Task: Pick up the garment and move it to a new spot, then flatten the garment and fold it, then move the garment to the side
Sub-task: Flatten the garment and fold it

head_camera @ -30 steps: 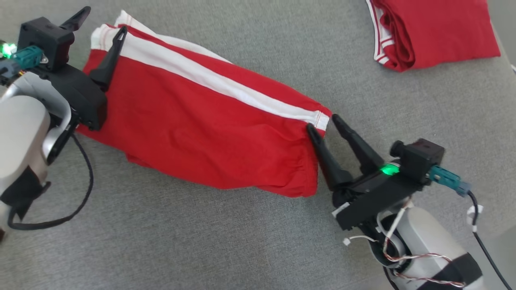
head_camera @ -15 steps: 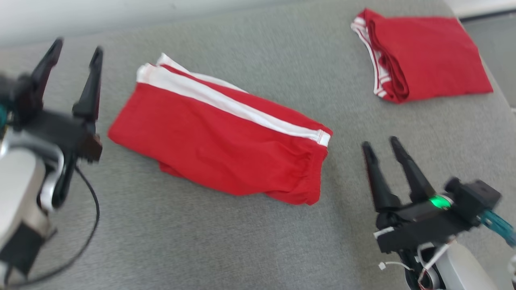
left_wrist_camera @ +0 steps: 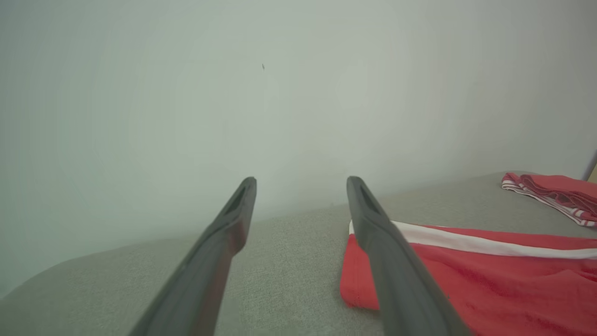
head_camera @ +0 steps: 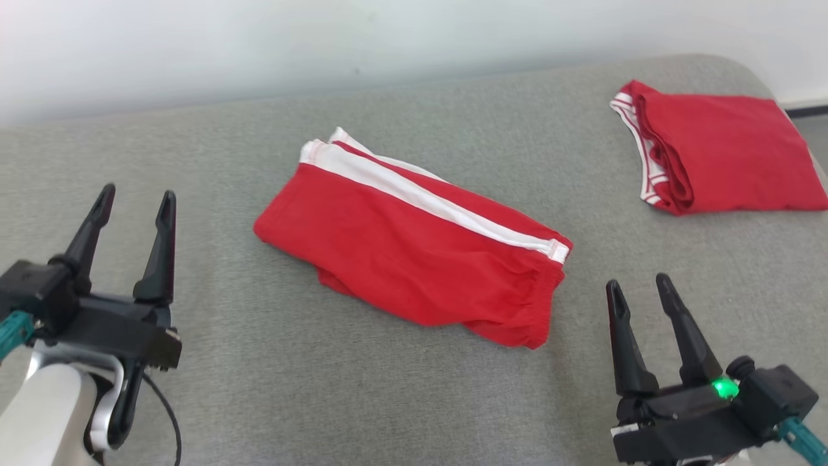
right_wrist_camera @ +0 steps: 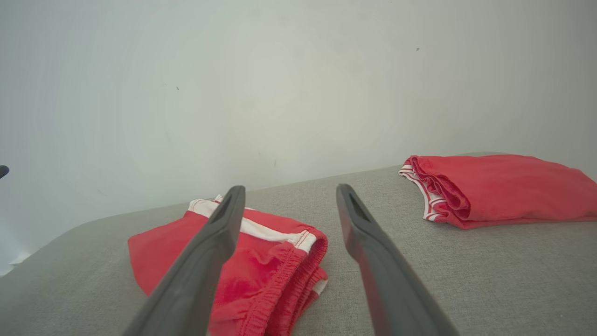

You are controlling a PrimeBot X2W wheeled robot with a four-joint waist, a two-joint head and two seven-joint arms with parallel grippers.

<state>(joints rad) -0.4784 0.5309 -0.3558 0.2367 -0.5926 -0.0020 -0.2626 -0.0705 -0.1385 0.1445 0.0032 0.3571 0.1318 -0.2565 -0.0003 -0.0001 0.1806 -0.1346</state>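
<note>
Both sets of jaws are spread wide with nothing between them. Near left: left jaws, above the grey padded surface (head_camera: pixel 388 401), well apart from the red shorts (head_camera: pixel 414 259). Near right: right jaws, tips pointing far, near the waistband end of the shorts but not touching.

Shorts lie folded mid-surface, long axis running far-left to near-right. White stripe runs along the far edge, elastic waistband at the right end. Fold is a bit loose, with lower layers sticking out along the near edge.

At the far right lies a second red garment (head_camera: pixel 731 155), folded, its white-trimmed edge facing left, well apart from the shorts. Behind the far edge is a pale wall (head_camera: pixel 259 52). From my left wrist view the striped left end of the shorts lies off to the right of the jaws, no contact.
</note>
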